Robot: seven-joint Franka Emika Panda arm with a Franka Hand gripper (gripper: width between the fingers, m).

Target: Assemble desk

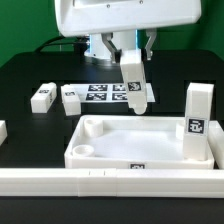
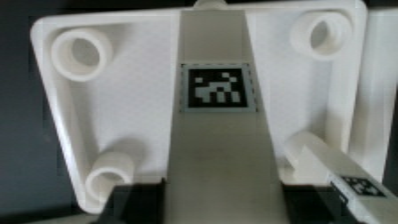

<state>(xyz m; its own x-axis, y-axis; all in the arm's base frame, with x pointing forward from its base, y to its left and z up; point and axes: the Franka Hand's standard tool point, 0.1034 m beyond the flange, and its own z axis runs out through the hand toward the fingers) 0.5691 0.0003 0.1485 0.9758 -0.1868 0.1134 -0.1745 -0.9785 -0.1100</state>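
The white tabletop (image 1: 140,140) lies rim-up with round corner sockets (image 2: 80,50). One white leg (image 1: 196,118) stands upright in its corner at the exterior view's right; it also shows in the wrist view (image 2: 338,170). My gripper (image 1: 129,57) is shut on another white leg (image 1: 134,90) and holds it tilted above the tabletop's far edge. In the wrist view the held leg (image 2: 215,110) with its tag runs between my dark fingers (image 2: 143,200), the gripper (image 2: 222,205) around it, and the tray lies below. Two more legs (image 1: 42,96) (image 1: 70,97) lie on the table at the left.
The marker board (image 1: 103,92) lies flat behind the tabletop, partly hidden by the held leg. A long white border rail (image 1: 110,182) runs along the front. A small white part (image 1: 2,130) shows at the left edge. The table surface is black.
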